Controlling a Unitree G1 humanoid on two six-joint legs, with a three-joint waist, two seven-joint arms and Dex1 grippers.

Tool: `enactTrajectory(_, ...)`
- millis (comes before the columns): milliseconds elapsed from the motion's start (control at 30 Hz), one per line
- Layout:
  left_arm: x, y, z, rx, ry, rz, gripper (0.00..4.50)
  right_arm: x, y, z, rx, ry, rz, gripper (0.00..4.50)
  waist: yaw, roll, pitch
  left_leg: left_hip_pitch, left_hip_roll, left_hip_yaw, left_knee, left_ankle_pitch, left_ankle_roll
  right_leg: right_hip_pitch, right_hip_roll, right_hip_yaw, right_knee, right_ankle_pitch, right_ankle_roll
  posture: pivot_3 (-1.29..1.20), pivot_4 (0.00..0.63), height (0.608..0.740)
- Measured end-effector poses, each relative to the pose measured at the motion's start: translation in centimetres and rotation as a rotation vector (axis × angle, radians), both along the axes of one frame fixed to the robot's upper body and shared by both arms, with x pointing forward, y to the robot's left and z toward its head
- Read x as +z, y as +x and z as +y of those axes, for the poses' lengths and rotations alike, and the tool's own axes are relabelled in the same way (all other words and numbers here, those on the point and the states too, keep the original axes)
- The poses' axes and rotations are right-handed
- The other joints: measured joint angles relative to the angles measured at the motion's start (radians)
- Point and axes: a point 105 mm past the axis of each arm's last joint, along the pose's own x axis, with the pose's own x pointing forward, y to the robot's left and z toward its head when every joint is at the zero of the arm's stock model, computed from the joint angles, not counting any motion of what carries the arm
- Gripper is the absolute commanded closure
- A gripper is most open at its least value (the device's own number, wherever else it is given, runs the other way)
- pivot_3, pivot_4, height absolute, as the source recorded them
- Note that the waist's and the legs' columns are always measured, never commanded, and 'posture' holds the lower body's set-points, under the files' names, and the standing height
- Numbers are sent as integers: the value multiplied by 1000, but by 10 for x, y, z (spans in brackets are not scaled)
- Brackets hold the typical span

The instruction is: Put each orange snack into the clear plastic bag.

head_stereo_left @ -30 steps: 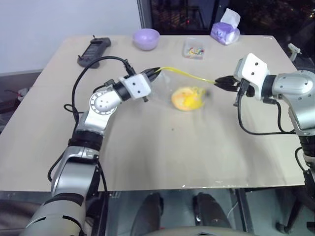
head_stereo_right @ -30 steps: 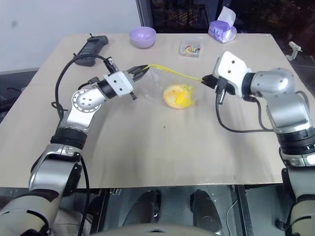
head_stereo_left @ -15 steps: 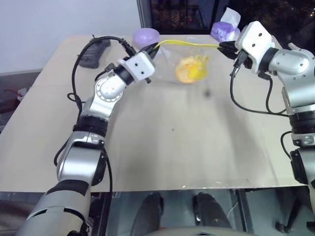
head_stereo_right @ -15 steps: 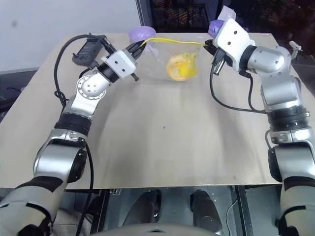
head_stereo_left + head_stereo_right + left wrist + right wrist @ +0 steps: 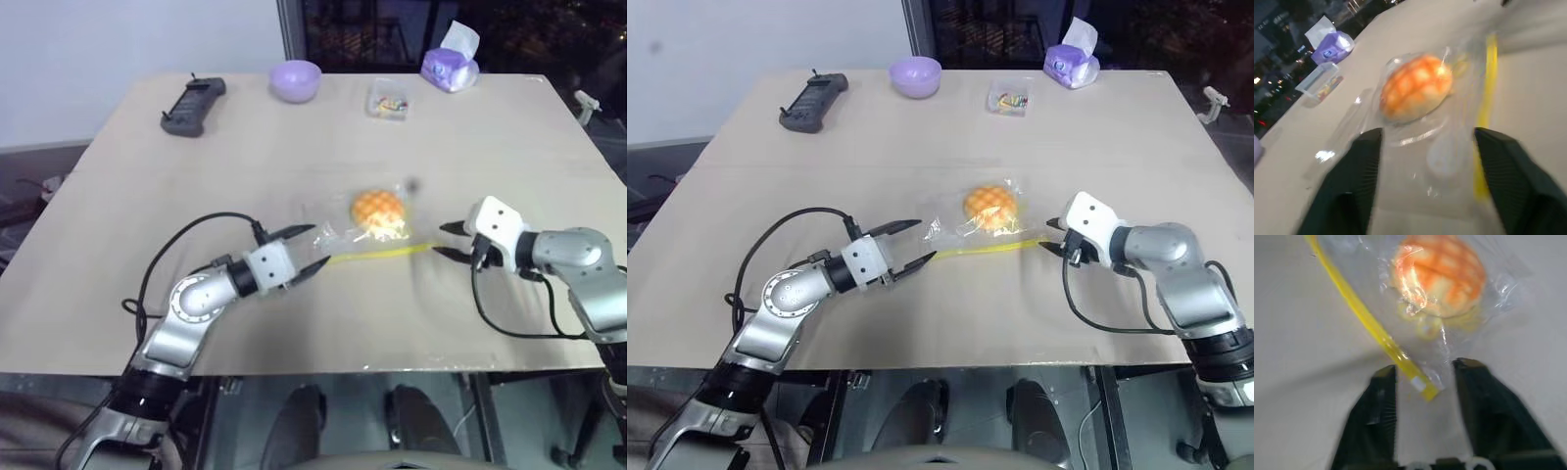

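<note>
The orange snack, a domed bun with a grid top, sits inside the clear plastic bag, which lies flat on the table. The bag's yellow seal strip runs along its near edge. My left gripper is open at the strip's left end, its fingers apart on either side of the bag's corner. At the right end my right gripper is also open, with the strip's tip lying loose between its fingers.
Along the table's far edge stand a black handheld controller, a purple bowl, a small clear box of colourful bits and a purple tissue pack. The table's front edge runs beneath both arms.
Both grippers, shut on the strip's ends, held the bag with the bun in the air. They have come down and back toward me, opened and let go; the bag now rests on the table.
</note>
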Motion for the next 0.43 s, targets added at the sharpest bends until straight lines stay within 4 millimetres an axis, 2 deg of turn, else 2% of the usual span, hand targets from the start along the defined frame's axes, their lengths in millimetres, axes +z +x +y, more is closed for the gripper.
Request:
enactTrajectory(200,-8,-14,24,69,-72,200,31,-7,-24,-21,-43,127,152,1133,-3,0,0,0,1,1,-1,0,0,0,1,0,-1,0,0,0,150,740)
enactTrajectory(267,-10,-18,38,124,-120,267,31,-8,-29,-32,-84,244,174,1133,-2,-1,0,0,1,0,-1,0,0,0,1,0,-1,0,0,0,150,740)
enactTrajectory(333,-14,-21,54,189,-147,308,31,-22,-35,-53,-161,295,227,1133,2,-1,0,0,1,1,-1,0,0,0,0,0,-2,0,0,0,150,740)
enactTrajectory(433,-24,-28,68,249,-173,360,31,-42,-42,-72,-236,345,263,1133,2,-1,0,1,1,1,-1,0,0,1,0,1,-2,0,0,0,150,740)
